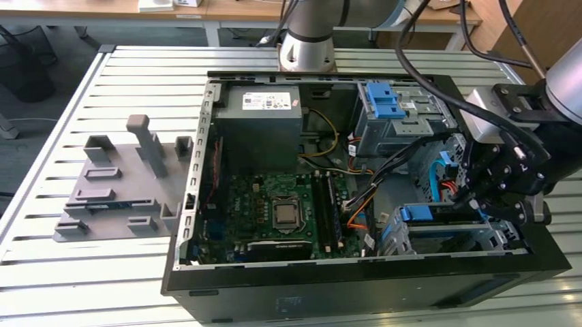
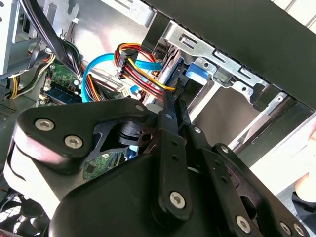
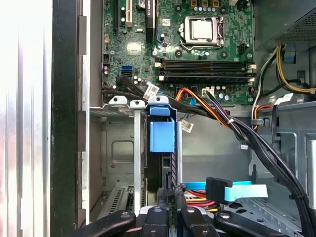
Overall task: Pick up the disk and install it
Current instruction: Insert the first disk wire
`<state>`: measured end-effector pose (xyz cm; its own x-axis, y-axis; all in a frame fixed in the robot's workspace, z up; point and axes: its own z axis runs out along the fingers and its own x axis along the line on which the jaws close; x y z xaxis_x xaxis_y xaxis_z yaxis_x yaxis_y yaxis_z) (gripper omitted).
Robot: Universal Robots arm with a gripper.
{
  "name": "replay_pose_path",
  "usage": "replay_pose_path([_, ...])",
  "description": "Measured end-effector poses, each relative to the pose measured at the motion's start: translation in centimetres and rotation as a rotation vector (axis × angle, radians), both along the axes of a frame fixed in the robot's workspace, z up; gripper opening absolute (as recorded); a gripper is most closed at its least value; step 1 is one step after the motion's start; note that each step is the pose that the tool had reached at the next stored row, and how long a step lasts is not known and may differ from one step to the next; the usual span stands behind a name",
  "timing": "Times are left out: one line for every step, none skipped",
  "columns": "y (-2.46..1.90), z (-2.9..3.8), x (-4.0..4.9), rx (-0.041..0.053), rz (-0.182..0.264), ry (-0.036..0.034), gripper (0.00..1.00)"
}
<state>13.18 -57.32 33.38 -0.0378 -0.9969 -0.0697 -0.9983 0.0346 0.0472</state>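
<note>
The open computer case [image 1: 364,272] lies on its side on the slatted metal surface [image 1: 109,272], with the arm reaching in at the corner nearest the exterior view's right. The black end effector [image 1: 495,178] sits low over the drive bay [image 1: 454,235] there, its fingers [image 3: 168,200] drawn close together and pinching the thin dark edge of the disk [image 3: 162,168], which stands on edge in a slot of the silver cage. The disk's blue tab [image 3: 162,136] faces up toward the motherboard [image 3: 197,44] in the first wrist view, with a bundle of black and orange cables [image 3: 217,111] crossing just beside it. In the second wrist view a blue ribbon cable [image 2: 98,69] loops near the red and yellow wires [image 2: 140,74] next to the fingers. Away on the exterior view's left, a grey plastic fixture [image 1: 123,184] rests on the surface, right beside the case.
</note>
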Motion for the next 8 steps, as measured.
replay_pose_path([0.02,0.00,0.01,0.0001,0.000,0.0005,0.16])
replay_pose_path([0.05,-0.01,0.03,0.0002,0.000,0.0009,0.16])
replay_pose_path([0.11,-0.04,0.04,0.0010,-0.001,0.0012,0.16])
replay_pose_path([0.14,-0.04,0.04,0.0009,-0.001,0.0016,0.16])
replay_pose_path([0.15,-0.03,0.04,0.0006,-0.001,0.0018,0.16])
replay_pose_path([0.15,-0.02,0.04,0.0004,-0.001,0.0022,0.16])
replay_pose_path([0.15,-0.01,0.04,0.0001,-0.001,0.0023,0.16])
replay_pose_path([0.15,-0.01,0.04,-0.0001,-0.001,0.0025,0.16])
